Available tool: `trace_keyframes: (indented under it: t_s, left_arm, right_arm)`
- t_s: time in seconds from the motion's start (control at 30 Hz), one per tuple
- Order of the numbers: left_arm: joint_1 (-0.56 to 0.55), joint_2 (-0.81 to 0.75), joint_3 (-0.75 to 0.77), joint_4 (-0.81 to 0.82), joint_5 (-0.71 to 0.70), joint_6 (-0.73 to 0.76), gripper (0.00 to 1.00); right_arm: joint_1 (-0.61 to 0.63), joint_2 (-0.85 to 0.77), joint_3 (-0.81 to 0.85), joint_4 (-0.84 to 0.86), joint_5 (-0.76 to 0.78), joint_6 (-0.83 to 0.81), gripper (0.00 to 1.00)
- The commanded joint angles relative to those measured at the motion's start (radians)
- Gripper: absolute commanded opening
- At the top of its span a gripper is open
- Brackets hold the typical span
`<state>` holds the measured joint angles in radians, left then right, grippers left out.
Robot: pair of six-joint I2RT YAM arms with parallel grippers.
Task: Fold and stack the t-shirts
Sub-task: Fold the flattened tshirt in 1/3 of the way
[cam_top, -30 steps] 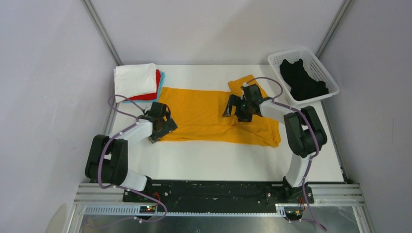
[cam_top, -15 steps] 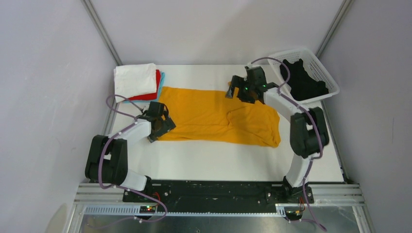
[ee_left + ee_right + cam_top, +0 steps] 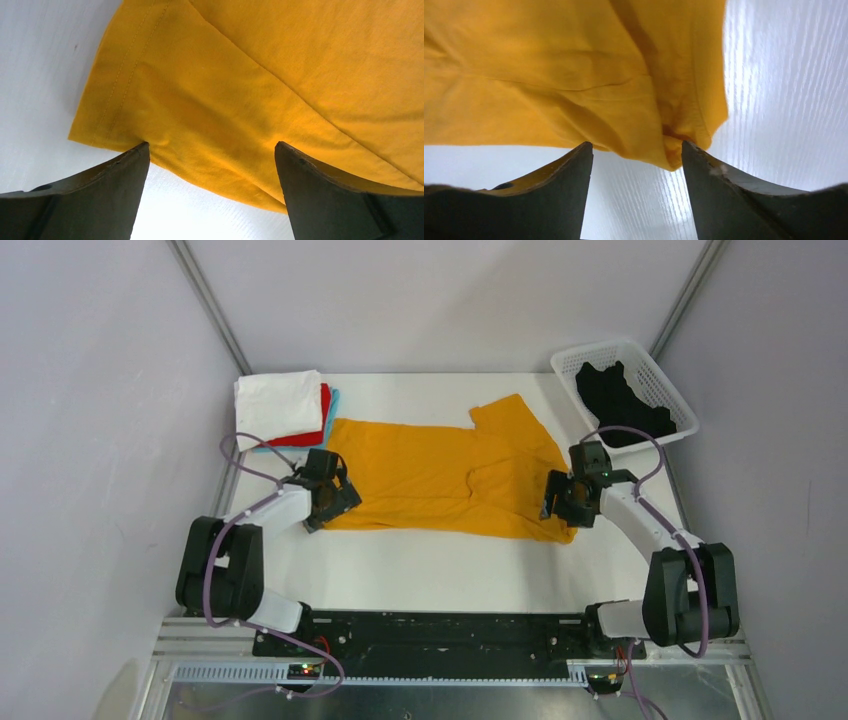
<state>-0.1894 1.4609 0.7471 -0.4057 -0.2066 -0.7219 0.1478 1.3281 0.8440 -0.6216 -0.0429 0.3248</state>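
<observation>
While my left claw (image 3: 210, 150) stands spread wide over the lower-left corner of the mustard-yellow t-shirt (image 3: 440, 475), my right claw (image 3: 636, 147) is parted too, the shirt's lower-right corner showing between its fingers, nothing pinched. Shirt lies flat across the middle of the white surface (image 3: 450, 570), one sleeve poking toward the top. Upper left: a folded white t-shirt (image 3: 275, 405) tops a red t-shirt (image 3: 300, 439) and a light-blue t-shirt (image 3: 334, 405). Upper right: a black t-shirt (image 3: 625, 405) sits in the white basket (image 3: 610, 348).

left gripper (image 3: 211, 147), jaws spread, straddles the mustard-yellow t-shirt (image 3: 260, 90) hem corner.
</observation>
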Motion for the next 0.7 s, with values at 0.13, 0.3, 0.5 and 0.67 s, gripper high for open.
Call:
trace_keyframes:
  t_s: [0.13, 0.3, 0.5, 0.67]
  left_arm:
    - [0.015, 0.034, 0.023, -0.004, -0.015, 0.027, 1.0]
    - [0.019, 0.04, 0.03, -0.006, -0.012, 0.028, 1.0]
    - [0.024, 0.041, 0.035, -0.018, -0.006, 0.035, 1.0]
    - [0.025, 0.044, 0.051, -0.063, 0.0, 0.053, 1.0]
  right_arm:
    - [-0.041, 0.048, -0.043, 0.02, -0.021, 0.034, 0.55]
    - [-0.04, 0.079, -0.048, 0.052, -0.088, 0.047, 0.35]
    - [-0.071, 0.064, -0.03, 0.051, -0.006, 0.097, 0.0]
    - [-0.116, 0.052, 0.004, 0.018, 0.042, 0.096, 0.0]
